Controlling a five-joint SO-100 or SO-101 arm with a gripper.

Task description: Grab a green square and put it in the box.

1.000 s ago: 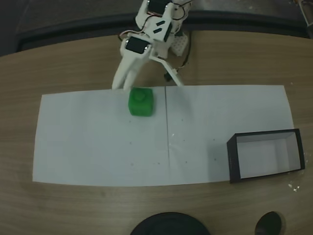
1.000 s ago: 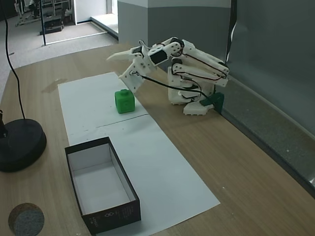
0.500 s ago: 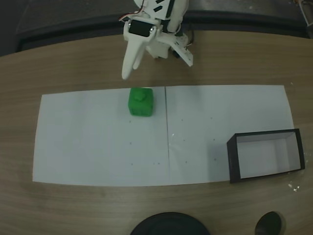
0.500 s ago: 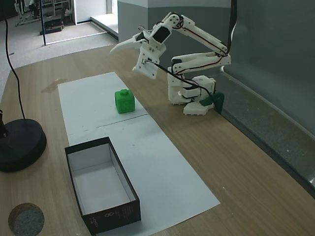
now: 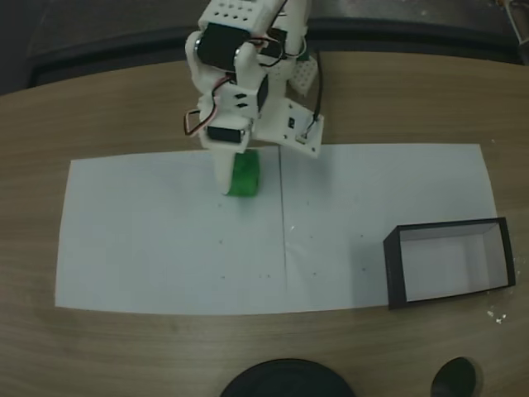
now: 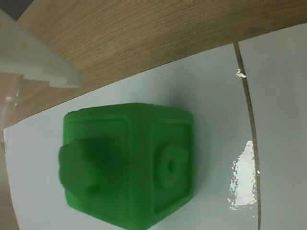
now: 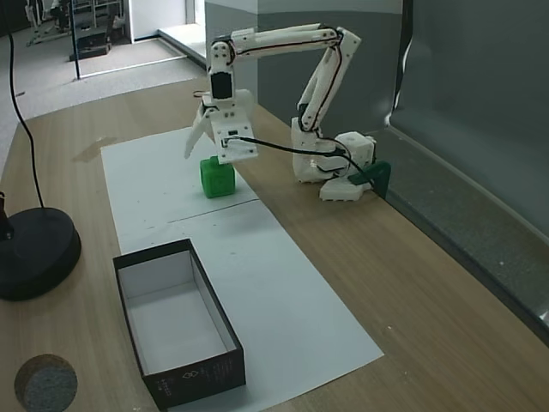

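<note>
Hovering now directly over the green square (image 5: 245, 175), the gripper (image 7: 209, 148) has swung down and over from its earlier higher spot at the block's 12 o'clock edge in a fixed view. Left to right in that view: white paper sheet (image 5: 140, 240) on the counter (image 5: 99, 107), block under the arm at sheet's 12 o'clock, box (image 5: 395, 273) at 4 o'clock, well apart. Jaws stand apart, straddling the block from above, not closed on it. Wrist view has the block (image 6: 127, 165) large and centred, one finger (image 6: 38, 62) at 10 o'clock. Block hasn't moved. My read: approach done, pre-grasp; next is descend and close. Box sits empty.
</note>
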